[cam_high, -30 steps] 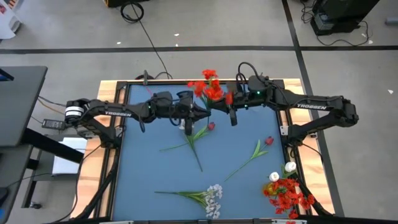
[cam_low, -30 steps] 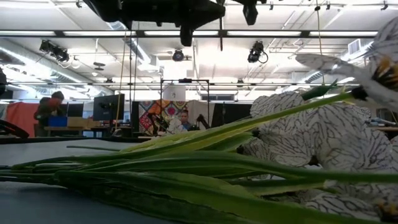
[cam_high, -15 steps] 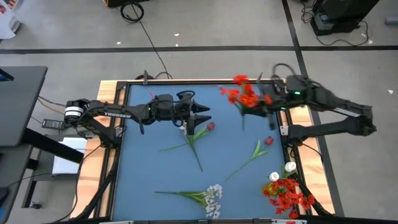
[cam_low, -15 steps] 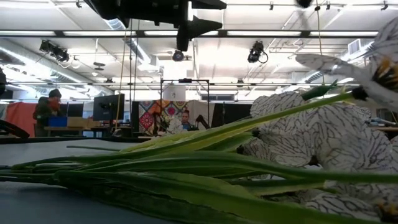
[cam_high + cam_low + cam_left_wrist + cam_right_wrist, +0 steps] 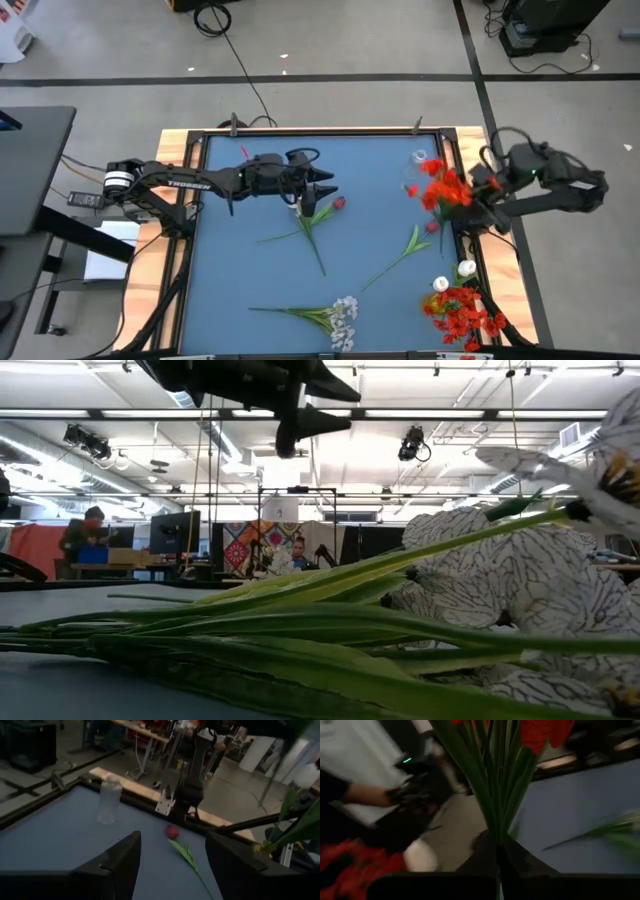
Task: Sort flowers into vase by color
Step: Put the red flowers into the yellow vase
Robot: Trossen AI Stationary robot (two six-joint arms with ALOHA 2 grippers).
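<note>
From above, the left gripper [image 5: 322, 185] hung over the far left part of the blue table [image 5: 240, 260], its two fingers spread apart and holding nothing; "TROSSEN" was printed in white on its arm [image 5: 190, 183]. Just below it lay a stem with a dark red bud [image 5: 339, 203], crossed by another green stem. The right gripper [image 5: 470, 197] sat at the table's right edge, clenched on the stems of a bunch of bright red flowers [image 5: 443, 187]. A clear plastic bottle [image 5: 419, 160] stood near the far right corner. A single red bud on a leafy stem [image 5: 432, 226] lay right of centre, a spray of tiny white blossoms [image 5: 343, 315] lay at the near edge, and a cluster of red blooms with two white buds [image 5: 462, 305] filled the near right corner.

At table height, green stems and the veined white blossoms [image 5: 500, 585] filled the foreground, with dark spread fingers [image 5: 310, 422] hanging from above. People sat at desks far behind.

The left wrist camera showed its own dark fingers [image 5: 110, 865] wide apart, the clear bottle [image 5: 109, 800] upright on the blue surface, and the red bud [image 5: 172, 831] lying beyond.

The right wrist camera showed its fingers pinched shut on a bundle of green stems [image 5: 495, 785] topped by red petals, with red blooms [image 5: 355, 862] blurred off to one side.
</note>
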